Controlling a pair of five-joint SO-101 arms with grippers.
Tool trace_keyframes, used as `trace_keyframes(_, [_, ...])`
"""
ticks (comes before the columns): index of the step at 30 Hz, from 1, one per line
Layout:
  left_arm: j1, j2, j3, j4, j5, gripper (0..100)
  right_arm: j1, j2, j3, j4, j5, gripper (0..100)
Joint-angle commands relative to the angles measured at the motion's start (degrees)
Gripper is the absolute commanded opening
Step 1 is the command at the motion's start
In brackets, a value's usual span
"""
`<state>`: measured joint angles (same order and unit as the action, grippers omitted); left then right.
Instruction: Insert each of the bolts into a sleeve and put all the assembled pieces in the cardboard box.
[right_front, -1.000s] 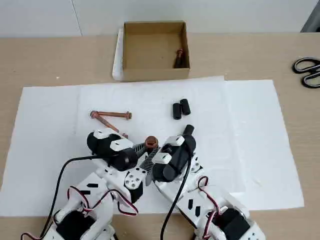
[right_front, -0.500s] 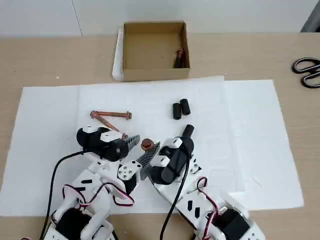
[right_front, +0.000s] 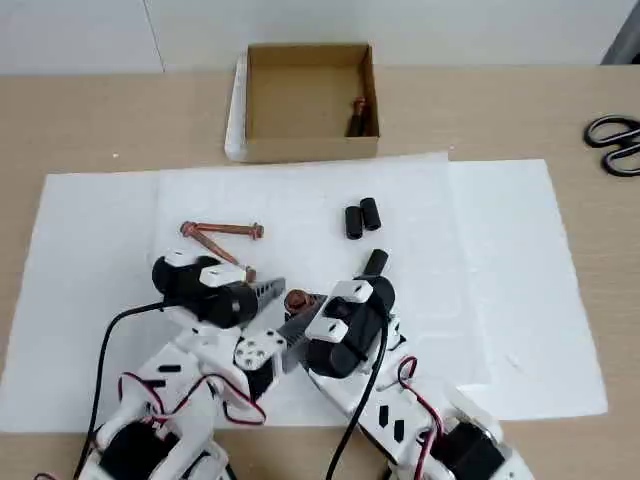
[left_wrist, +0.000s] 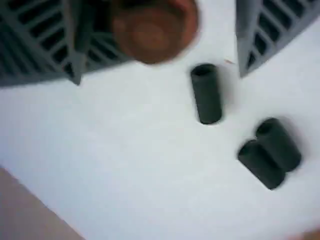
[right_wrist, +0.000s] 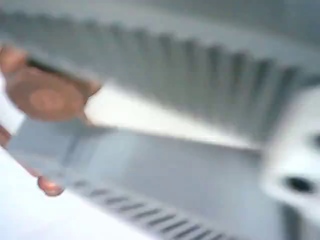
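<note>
Your wooden table (right_front: 80, 110) carries a white paper sheet (right_front: 500, 280), with the cardboard box (right_front: 310, 148) at the sheet's far edge and one sleeved bolt (right_front: 357, 115) leaning against the box's right wall. Well short of the box, your right gripper (right_front: 300, 314) is clamped on a rusty bolt (right_front: 297, 299), head up. Your left gripper (right_front: 268, 292) stands spread just beside it, holding nothing. A single black sleeve (right_front: 375, 262) and a touching pair of sleeves (right_front: 361, 217) lie between that bolt and the box. Two loose bolts (right_front: 222, 229) lie together left of them.
</note>
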<state>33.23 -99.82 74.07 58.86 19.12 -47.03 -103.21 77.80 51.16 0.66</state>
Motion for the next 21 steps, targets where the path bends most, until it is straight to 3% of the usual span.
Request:
trace_keyframes(1, [3.87, 0.26, -4.09, 3.16, 3.52, 20, -0.48, -0.66, -3.43, -1.89, 0.35, 0.2])
trace_keyframes(8, [3.08, 0.35, -8.31, 3.08, 4.48, 19, -0.40, -0.57, -3.08, -1.89, 0.35, 0.2])
trace_keyframes(16, [-4.13, 0.35, -12.35, 2.73, 0.18, 19, 0.84, -0.66, -1.32, -1.89, 0.26, 0.2])
trace_keyframes(21, [-10.20, 1.67, -15.43, -1.93, -1.67, 19, 0.92, -0.66, 0.00, -1.89, 0.26, 0.2])
